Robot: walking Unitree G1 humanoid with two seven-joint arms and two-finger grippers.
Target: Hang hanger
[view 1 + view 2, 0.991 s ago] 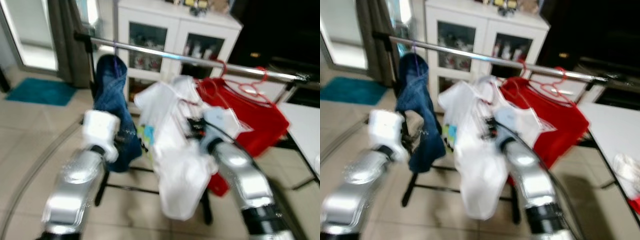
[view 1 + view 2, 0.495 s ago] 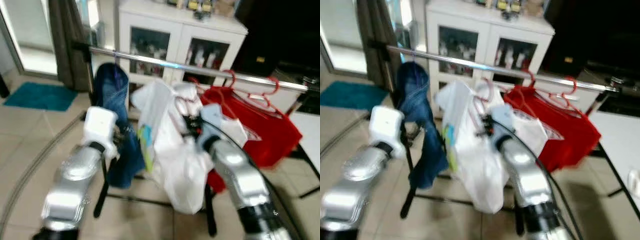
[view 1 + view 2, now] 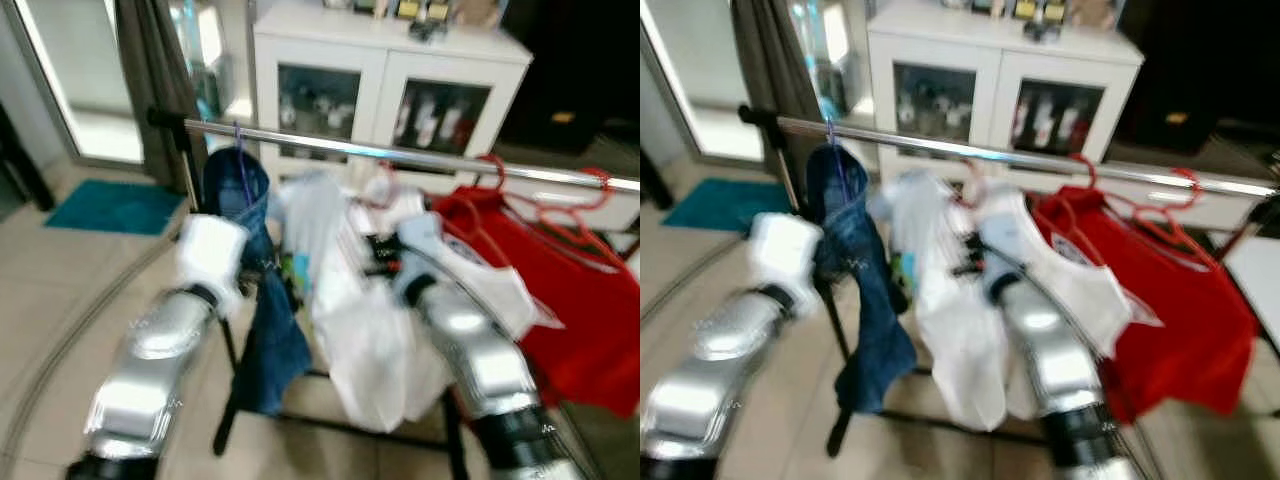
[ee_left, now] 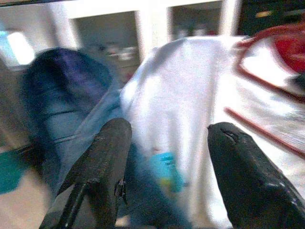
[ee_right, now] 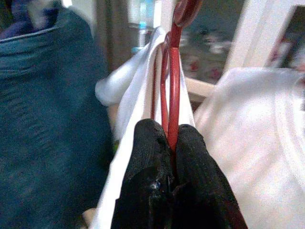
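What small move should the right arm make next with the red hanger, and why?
Probably lift the red plastic hanger a little toward the silver metal rail. The right gripper is shut on its neck, the white shirt hangs from it, and the hook looks just below the rail, not yet over it.

Chrome rail [image 3: 420,157] carries jeans [image 3: 255,280], red shirts [image 3: 575,300].

White cabinet [image 3: 390,60] with glass doors at back, bottles behind the glass, small items on top. Dark curtain [image 3: 150,80] at left of cabinet. Teal mat [image 3: 105,205] on tiled floor [image 3: 50,290] near bright doorway. Blue jeans [image 3: 855,270] on rail, left end. Red garment [image 3: 1180,300] on red hangers at right end.
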